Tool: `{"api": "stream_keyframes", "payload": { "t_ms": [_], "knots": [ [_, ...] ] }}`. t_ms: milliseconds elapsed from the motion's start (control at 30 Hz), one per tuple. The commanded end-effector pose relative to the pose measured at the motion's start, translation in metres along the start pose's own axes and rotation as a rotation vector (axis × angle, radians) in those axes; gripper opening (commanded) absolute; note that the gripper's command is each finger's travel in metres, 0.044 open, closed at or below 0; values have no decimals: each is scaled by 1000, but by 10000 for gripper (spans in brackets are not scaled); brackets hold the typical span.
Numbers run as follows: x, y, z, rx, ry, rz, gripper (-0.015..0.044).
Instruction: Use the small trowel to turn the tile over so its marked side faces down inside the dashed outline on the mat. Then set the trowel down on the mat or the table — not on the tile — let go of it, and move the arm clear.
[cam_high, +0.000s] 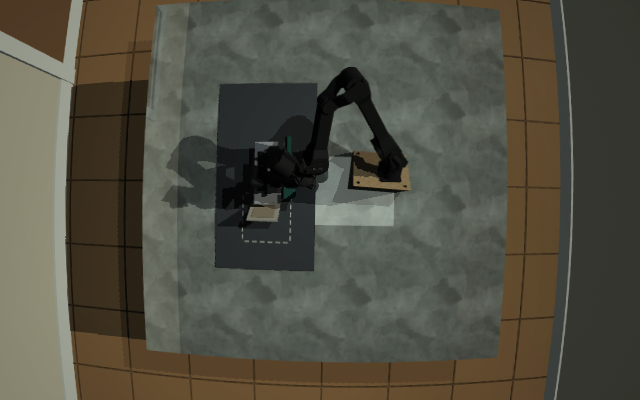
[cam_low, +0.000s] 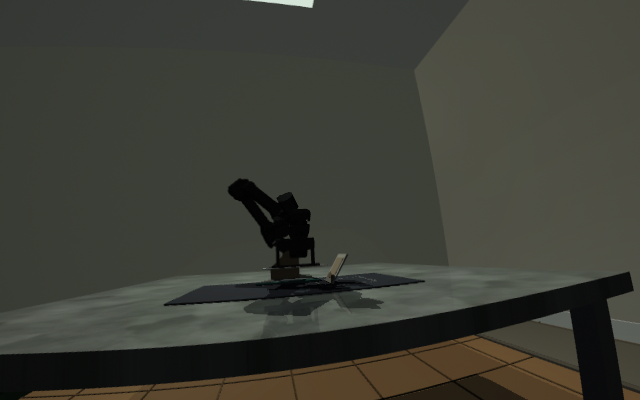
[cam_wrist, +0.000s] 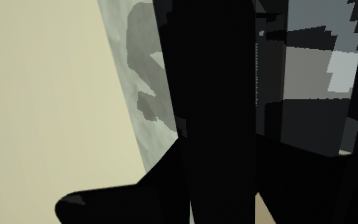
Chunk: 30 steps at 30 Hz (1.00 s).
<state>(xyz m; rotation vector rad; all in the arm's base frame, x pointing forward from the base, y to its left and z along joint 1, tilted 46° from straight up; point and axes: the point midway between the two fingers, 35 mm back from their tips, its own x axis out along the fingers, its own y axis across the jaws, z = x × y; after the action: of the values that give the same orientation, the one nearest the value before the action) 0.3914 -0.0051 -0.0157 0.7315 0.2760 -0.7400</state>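
Observation:
The tile stands steeply tilted on the mat, leaning away from the gripper. Its tan, pale-rimmed face points up toward the gripper; the marked face is hidden. In the overhead view it appears inside the dashed outline. My gripper is shut on the trowel and holds it level, low above the mat. The trowel shows as a thin, pale, flat plate, with one end close to the tile; contact is unclear. The arm hides its middle. The wrist view is mostly blocked by black gripper parts.
The dark mat lies on the grey table. A teal object lies on the mat under the arm, partly hidden. A pale sheet or lit patch lies between the mat and the wooden arm base.

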Motion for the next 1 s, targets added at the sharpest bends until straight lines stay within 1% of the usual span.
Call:
{"api": "stream_keyframes", "payload": {
  "t_ms": [0, 500, 967],
  "knots": [
    [-2, 7, 4, 9, -3, 11, 0],
    [-20, 26, 59, 8, -4, 10, 0],
    [-21, 26, 60, 8, -4, 10, 0]
  ]
}}
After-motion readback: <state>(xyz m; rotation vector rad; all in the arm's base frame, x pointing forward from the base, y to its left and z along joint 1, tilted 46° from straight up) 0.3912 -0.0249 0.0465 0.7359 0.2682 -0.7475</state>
